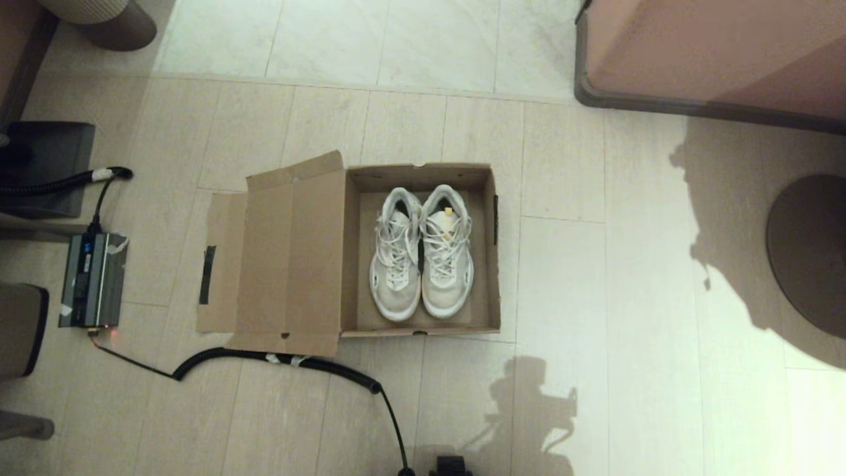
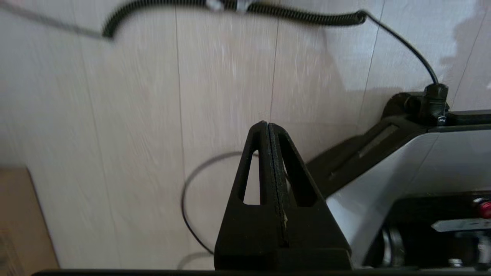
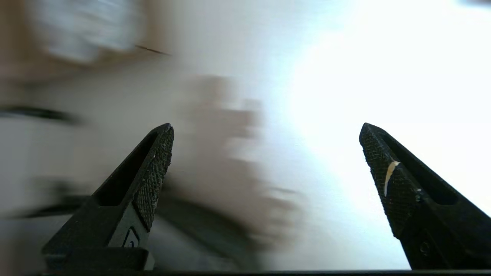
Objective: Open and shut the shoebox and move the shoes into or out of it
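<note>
Here, you look down at a pale floor [image 1: 628, 297] made of long tiles. The biggest thing by it is a pink-brown block [image 1: 714, 53] at the far right. A round dark base [image 1: 809, 254] sits on the floor at the right edge.

Next comes the box [image 1: 423, 175]. It sits in the middle of the floor and it is open. Its lid [image 1: 284, 258] lies flat on the floor on your left side of the box. A strip of dark tape [image 1: 208, 274] is on the lid's outer flap.

The shoes [image 1: 422, 258] are inside the box, side by side and touching, toes toward you. The right one has a small yellow tag [image 1: 449, 212] near its opening.

A black curly cord [image 1: 291, 360] runs on the floor just in front of the box. It goes to a small grey device [image 1: 91, 279] at the left, well apart from the box.

You cannot see either arm from the head camera. Your left gripper [image 2: 268, 124] hangs over bare floor near the robot's base, and its two fingers are pressed together with nothing between them. Your right gripper [image 3: 264, 128] has its fingers [image 3: 153, 172] spread wide apart, and they hold nothing. What lies under it is too blurred to tell.
</note>
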